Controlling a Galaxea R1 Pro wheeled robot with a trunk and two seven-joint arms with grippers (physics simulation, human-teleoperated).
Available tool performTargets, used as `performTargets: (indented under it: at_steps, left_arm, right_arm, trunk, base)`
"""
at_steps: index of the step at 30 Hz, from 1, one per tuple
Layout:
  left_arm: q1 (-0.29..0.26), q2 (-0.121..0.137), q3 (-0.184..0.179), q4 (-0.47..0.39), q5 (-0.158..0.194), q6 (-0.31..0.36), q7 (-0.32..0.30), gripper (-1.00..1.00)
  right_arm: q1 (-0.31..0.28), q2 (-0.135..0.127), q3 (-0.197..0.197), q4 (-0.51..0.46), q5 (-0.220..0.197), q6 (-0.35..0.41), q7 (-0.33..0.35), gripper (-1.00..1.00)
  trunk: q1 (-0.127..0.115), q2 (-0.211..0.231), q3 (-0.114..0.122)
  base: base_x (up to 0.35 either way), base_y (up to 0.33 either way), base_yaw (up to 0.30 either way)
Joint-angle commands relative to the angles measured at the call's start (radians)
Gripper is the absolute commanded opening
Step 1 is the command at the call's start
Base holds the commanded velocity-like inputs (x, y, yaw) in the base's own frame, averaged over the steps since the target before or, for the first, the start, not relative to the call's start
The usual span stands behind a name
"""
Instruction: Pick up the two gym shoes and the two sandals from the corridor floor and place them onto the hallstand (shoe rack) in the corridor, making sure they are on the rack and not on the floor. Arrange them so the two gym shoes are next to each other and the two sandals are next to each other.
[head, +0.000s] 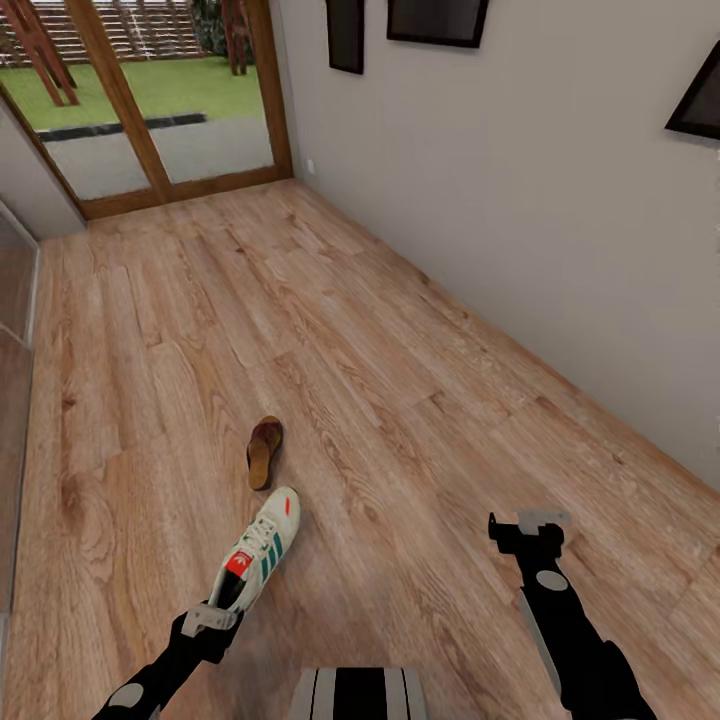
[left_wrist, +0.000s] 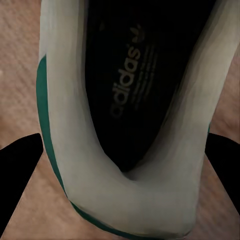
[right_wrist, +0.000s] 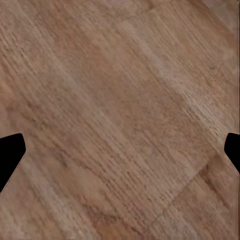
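Observation:
One white gym shoe (head: 262, 553) with green stripes and a red tongue patch is held by my left gripper above the wood-plank corridor floor (head: 400, 380), toe pointing away from me. My left gripper (head: 210, 618) sits at its heel. In the left wrist view the heel (left_wrist: 125, 200) sits between the two dark fingers (left_wrist: 17, 175), which touch both its sides. Just beyond the shoe's toe lies one brown sandal (head: 265, 452). My right gripper (head: 527, 522) hovers open over bare floor (right_wrist: 120, 120), well to the right of both. The hallstand is out of view.
A grey wall (head: 520, 200) with dark picture frames runs along the right. A wood-framed glass door (head: 160, 120) closes the far end, with lawn outside. A grey panel edges the left side. My base (head: 358, 693) shows at the bottom.

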Motion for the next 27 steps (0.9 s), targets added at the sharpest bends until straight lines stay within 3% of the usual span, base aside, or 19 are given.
performTargets:
  at_steps: [1, 5, 11, 18, 24, 27]
  left_arm:
    - [0.0, 0.0, 0.008, 0.001, -0.008, -0.004, -0.006, -1.0]
    - [0.0, 0.001, 0.008, 0.001, 0.013, -0.004, -0.006, -1.0]
    - [0.001, 0.002, 0.008, 0.001, 0.075, -0.004, -0.006, -1.0]
    - [0.008, 0.002, 0.008, -0.001, 0.128, -0.006, -0.006, -1.0]
    - [0.053, 0.003, 0.01, -0.004, 0.168, -0.009, -0.003, -1.0]
    - [0.079, 0.003, 0.009, -0.002, 0.19, -0.049, 0.018, -1.0]
  right_arm:
    - [0.0, -0.001, 0.0, -0.002, 0.01, 0.007, -0.002, 1.0]
    - [0.0, -0.003, 0.001, -0.004, 0.013, 0.004, -0.003, 1.0]
    - [0.029, -0.002, 0.001, 0.02, 0.015, -0.023, -0.005, 1.0]
    - [0.119, 0.0, 0.001, 0.088, 0.014, -0.215, -0.004, 1.0]
    - [0.196, -0.003, 0.0, 0.161, 0.014, -0.36, -0.004, 1.0]
    - [0.219, -0.004, 0.0, 0.229, 0.013, -0.434, -0.004, 1.0]
  trunk:
    - [-0.001, 0.0, 0.004]
    - [-0.002, 0.001, 0.023]
    - [-0.005, 0.002, 0.055]
    - [-0.008, 0.004, 0.093]
    - [-0.011, 0.005, 0.126]
    - [-0.012, 0.006, 0.142]
  base:
    - [0.0, 0.0, 0.0]
    - [0.0, 0.0, 0.0]
    - [0.0, 0.0, 0.0]
    - [0.0, 0.0, 0.0]
    - [0.0, 0.0, 0.0]
    - [0.0, 0.0, 0.0]
